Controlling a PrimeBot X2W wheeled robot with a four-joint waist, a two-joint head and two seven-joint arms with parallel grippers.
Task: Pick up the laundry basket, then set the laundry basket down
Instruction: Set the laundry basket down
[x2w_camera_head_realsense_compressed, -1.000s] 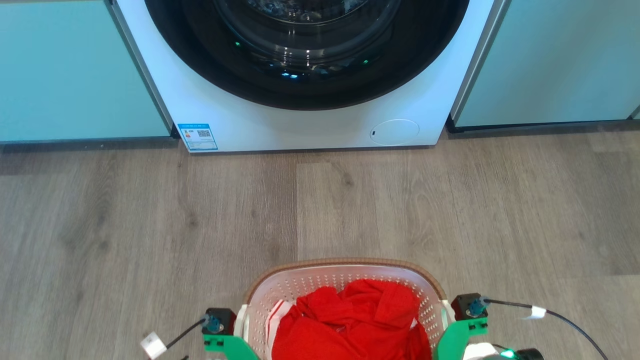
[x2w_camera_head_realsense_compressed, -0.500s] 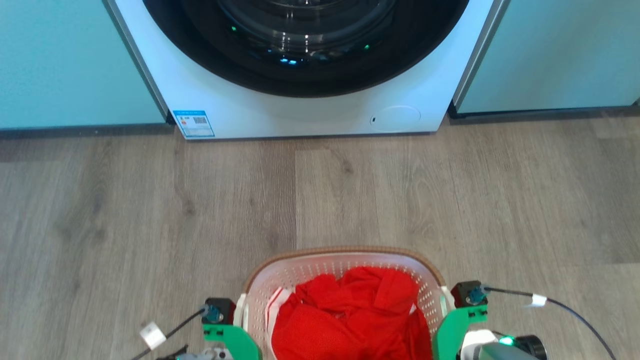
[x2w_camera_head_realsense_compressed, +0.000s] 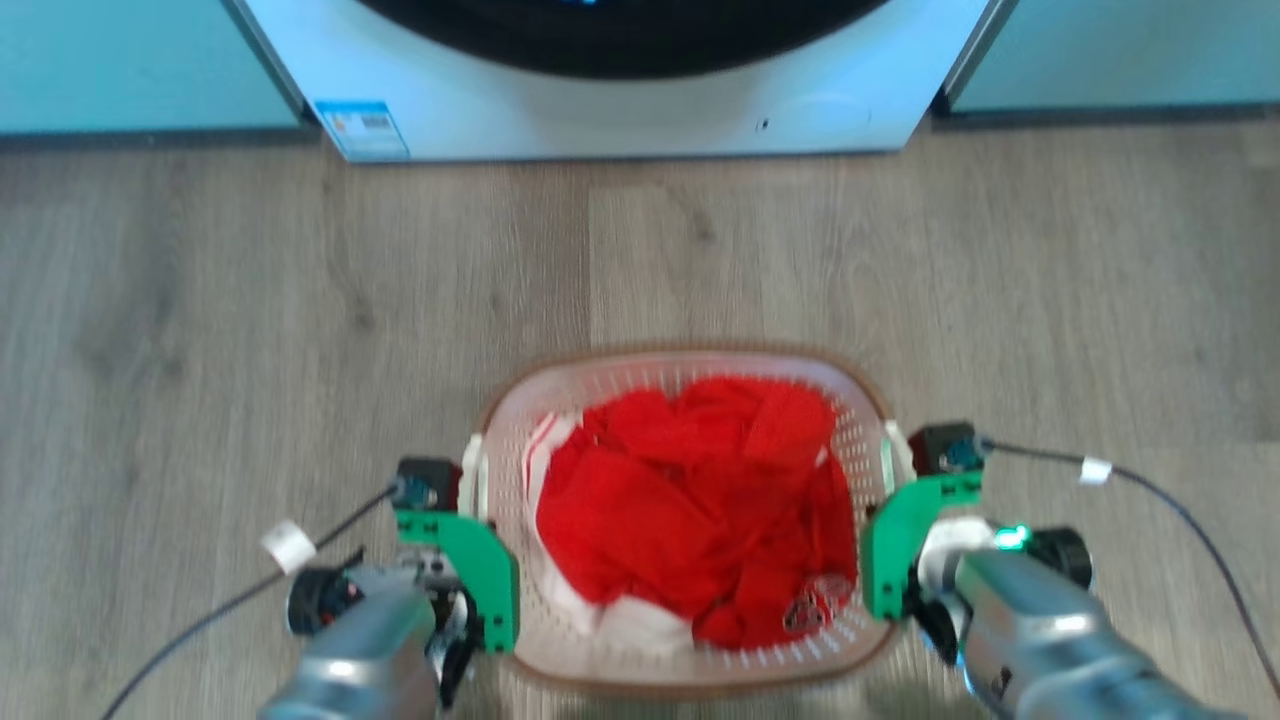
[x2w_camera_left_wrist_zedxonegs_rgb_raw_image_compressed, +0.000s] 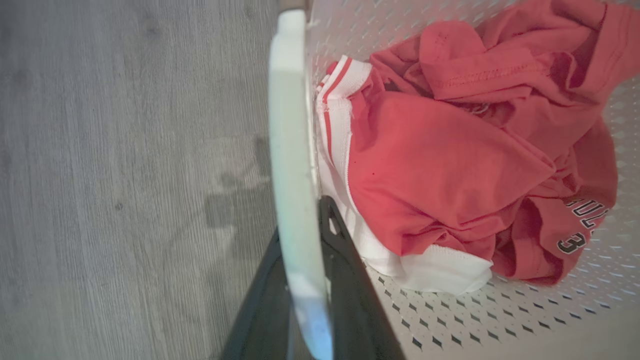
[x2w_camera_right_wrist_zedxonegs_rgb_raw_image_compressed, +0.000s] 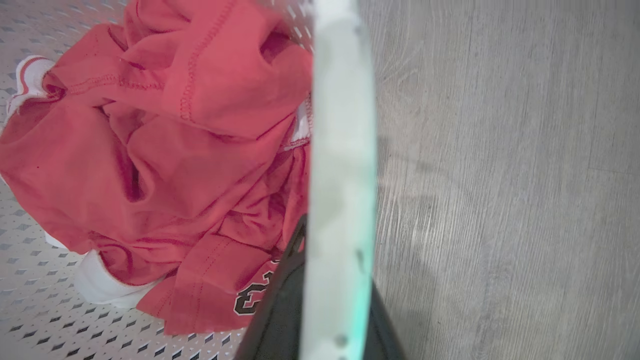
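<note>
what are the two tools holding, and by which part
The white perforated plastic laundry basket with a brown rim: the left tool is shut on its left side handle, the right tool on its right side handle.

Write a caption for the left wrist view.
Left hand grips the handle of the white perforated plastic laundry basket holding red clothing.

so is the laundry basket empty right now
No, a crumpled red garment with white trim lies inside the laundry basket.
</note>
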